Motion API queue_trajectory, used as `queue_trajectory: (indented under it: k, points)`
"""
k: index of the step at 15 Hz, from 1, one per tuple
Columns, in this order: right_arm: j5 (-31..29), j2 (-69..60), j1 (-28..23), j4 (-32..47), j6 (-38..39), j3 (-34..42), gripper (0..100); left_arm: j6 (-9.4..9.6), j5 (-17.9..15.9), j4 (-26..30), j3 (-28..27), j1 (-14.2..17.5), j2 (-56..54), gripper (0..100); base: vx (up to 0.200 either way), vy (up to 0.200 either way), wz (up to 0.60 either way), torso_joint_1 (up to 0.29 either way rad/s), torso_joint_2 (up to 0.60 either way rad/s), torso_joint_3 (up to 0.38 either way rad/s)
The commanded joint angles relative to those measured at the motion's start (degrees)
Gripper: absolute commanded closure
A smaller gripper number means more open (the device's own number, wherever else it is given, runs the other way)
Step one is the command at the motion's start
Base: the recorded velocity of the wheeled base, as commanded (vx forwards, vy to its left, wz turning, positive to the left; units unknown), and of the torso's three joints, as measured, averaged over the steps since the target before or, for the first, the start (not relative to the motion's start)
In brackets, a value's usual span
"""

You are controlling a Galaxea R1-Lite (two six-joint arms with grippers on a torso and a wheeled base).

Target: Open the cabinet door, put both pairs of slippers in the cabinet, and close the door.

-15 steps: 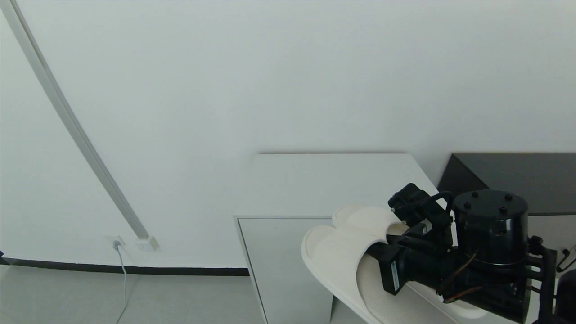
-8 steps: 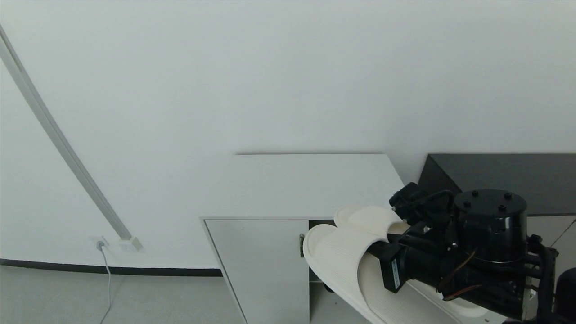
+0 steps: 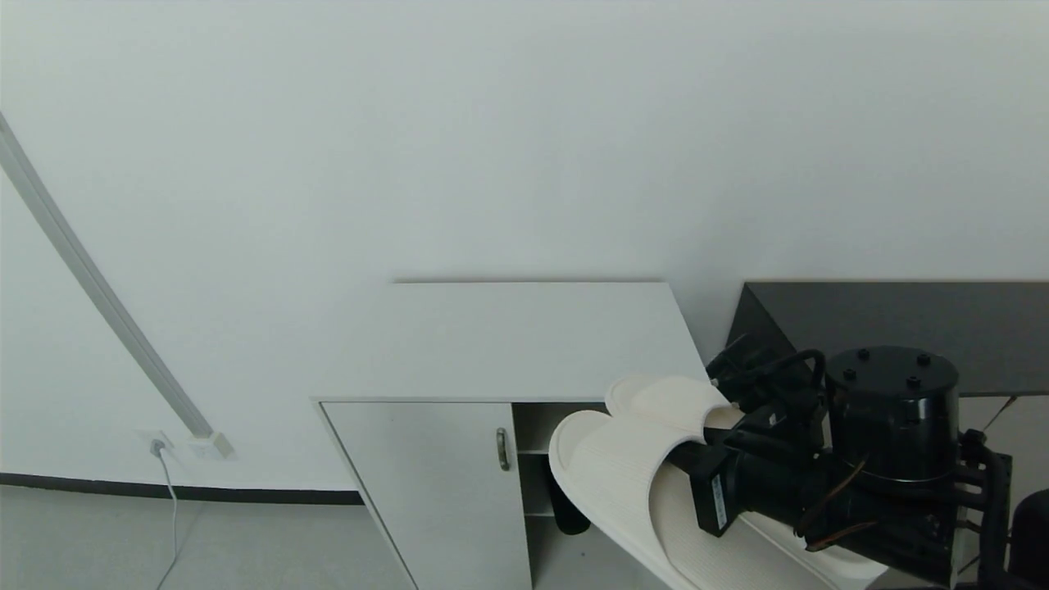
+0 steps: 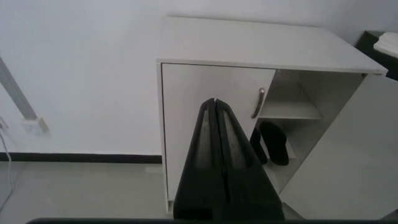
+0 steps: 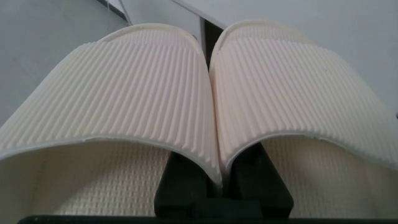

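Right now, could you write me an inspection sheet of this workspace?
Surface: grey floor; white cabinet stands on it.
Job's things: pair of cream ribbed slippers in the right gripper; pair of black slippers under the cabinet's shelf; right door open, left door shut.
Clutter: nothing seen.
Grippers: right gripper shut on the cream slippers; left gripper shut, empty.
Cables: white cable from wall socket to floor.
Surroundings: white wall, grey slanted duct, dark tabletop.

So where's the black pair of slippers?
In the left wrist view the black pair sits inside the cabinet, in its open right half below the shelf.
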Motion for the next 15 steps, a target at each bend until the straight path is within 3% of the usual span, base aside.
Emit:
queue_trajectory:
  k: [1, 11, 15]
  points:
    - [0.03, 0.14, -0.05, -0.07, -0.01, -0.01, 100, -0.02, -0.01, 0.04, 0.01, 0.09, 0.05, 100, 0.0, 0.0, 0.0, 0.0, 0.0, 0.0]
    - [0.21, 0.23, 0.03, -0.24, -0.27, 0.6, 100, -0.11, -0.01, -0.05, 0.01, 0.09, 0.05, 100, 0.0, 0.0, 0.0, 0.0, 0.0, 0.0]
    - [0.12, 0.23, 0.21, -0.59, -0.27, 0.78, 100, -0.11, -0.01, -0.05, 0.01, 0.09, 0.05, 100, 0.0, 0.0, 0.0, -0.126, 0.27, 0.15]
